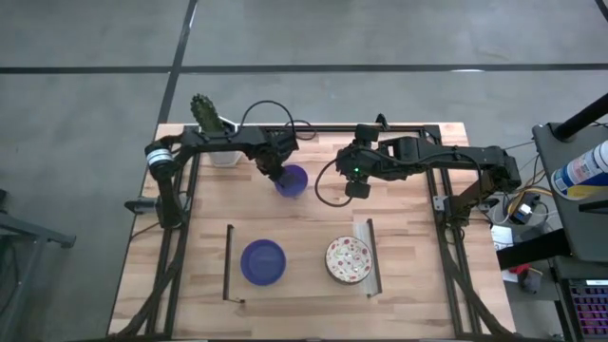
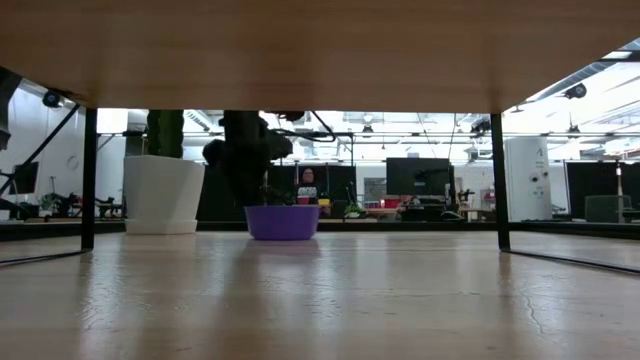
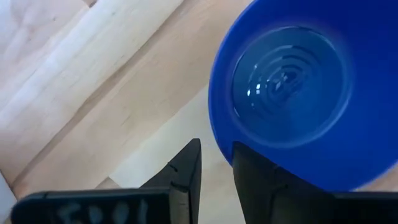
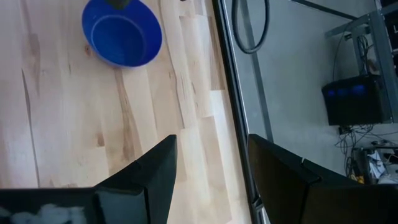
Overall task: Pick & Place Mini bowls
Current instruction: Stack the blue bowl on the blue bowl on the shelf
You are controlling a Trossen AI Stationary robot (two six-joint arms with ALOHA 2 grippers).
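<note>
— Where is the left gripper [image 1: 281, 177]?
— Upper centre of the high view, fingers parted just above the rim of a glossy blue round mini bowl [image 1: 293, 180] resting on the wooden table [image 1: 304, 285].
— The right gripper [image 1: 357, 189]?
— Just right, fingers spread, empty.

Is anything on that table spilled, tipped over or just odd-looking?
Nothing stands out. The blue bowl by the left gripper sits upright, as do the second blue bowl and the speckled bowl. The cactus pot stands upright at the far edge.
</note>
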